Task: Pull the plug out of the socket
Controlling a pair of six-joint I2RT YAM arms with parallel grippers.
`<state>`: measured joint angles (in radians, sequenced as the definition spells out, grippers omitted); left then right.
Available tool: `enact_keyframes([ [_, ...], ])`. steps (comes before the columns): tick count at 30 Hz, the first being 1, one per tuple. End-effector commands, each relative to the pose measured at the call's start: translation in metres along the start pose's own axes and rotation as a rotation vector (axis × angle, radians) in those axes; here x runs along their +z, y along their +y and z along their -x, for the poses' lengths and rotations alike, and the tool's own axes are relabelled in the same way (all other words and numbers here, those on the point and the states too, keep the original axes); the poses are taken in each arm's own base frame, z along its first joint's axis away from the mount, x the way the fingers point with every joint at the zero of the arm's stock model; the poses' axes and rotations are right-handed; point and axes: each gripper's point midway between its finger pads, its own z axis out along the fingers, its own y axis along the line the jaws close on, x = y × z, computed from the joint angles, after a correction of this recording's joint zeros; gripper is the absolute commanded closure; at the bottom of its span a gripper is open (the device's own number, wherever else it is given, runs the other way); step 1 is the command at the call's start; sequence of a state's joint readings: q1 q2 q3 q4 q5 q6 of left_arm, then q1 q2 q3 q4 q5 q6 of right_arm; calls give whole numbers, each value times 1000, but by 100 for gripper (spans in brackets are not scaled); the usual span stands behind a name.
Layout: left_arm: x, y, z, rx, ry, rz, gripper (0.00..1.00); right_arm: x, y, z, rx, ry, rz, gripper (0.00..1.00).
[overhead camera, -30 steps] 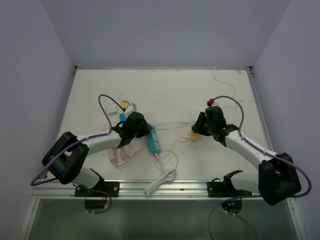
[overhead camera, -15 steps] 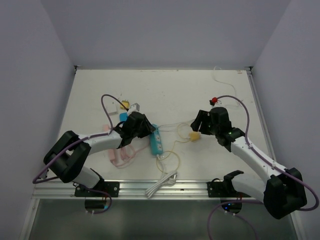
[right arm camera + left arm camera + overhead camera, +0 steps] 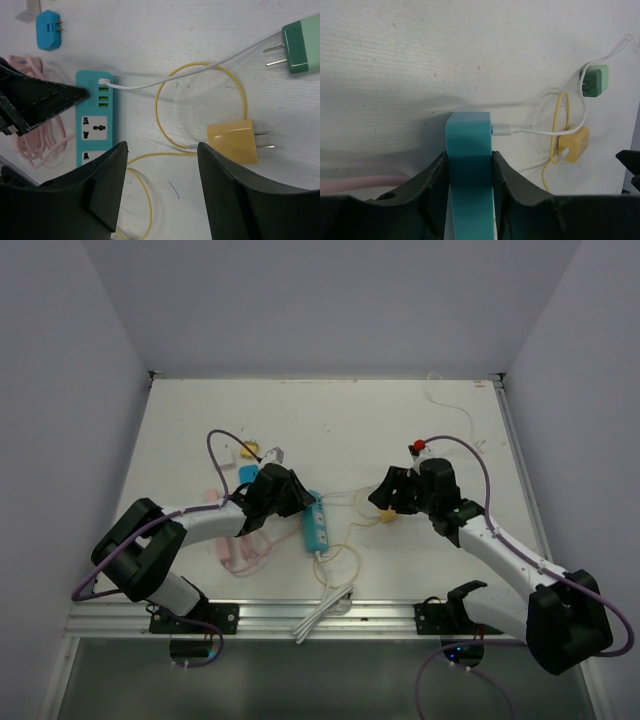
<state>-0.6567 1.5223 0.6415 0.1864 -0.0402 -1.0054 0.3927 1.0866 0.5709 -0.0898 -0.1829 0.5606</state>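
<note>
The teal power strip [image 3: 316,522] lies on the white table. My left gripper [image 3: 296,502] is shut on its end, one finger on each side [image 3: 469,155]. A white USB plug [image 3: 501,130] sits in the strip's end port [image 3: 105,81]; its white cable runs to a green charger [image 3: 301,44] lying loose. My right gripper [image 3: 382,496] is open and empty, hovering right of the strip [image 3: 94,120], above a yellow cable loop and beside a yellow charger [image 3: 233,141]. Its fingers [image 3: 105,185] touch nothing.
A pink coiled cable [image 3: 238,550] lies left of the strip. A blue adapter [image 3: 48,30] and a small white piece lie behind it. The strip's white cord [image 3: 322,605] is bundled at the near edge. A yellow cable [image 3: 157,107] loops between strip and yellow charger.
My right gripper has moved left, toward the strip and over the yellow charger. My left gripper has shifted slightly right and nearer with the strip still held.
</note>
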Motion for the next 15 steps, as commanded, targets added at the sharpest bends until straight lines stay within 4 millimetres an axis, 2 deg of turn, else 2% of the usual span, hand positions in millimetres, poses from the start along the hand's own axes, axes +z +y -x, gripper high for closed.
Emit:
enact_keyframes([
  [1, 1, -1, -7, 40, 27, -18, 97, 7, 20, -4, 12, 27, 104, 39],
  [4, 0, -4, -5, 37, 23, -22, 97, 14, 32, -15, 41, 82, 148, 38],
  [5, -1, -3, -6, 38, 23, -18, 97, 15, 43, -19, 36, 94, 185, 35],
  [7, -1, -3, -4, 34, 17, -16, 97, 18, 54, -26, 48, 115, 211, 29],
  [8, -1, -2, -4, 33, 15, -13, 97, 20, 65, -32, 35, 130, 231, 22],
  [11, -1, -1, -5, 27, 16, -9, 97, 26, 83, -49, 21, 181, 261, 14],
  [15, -1, -2, -5, 21, 15, -7, 97, 34, 94, -71, 41, 239, 277, 11],
])
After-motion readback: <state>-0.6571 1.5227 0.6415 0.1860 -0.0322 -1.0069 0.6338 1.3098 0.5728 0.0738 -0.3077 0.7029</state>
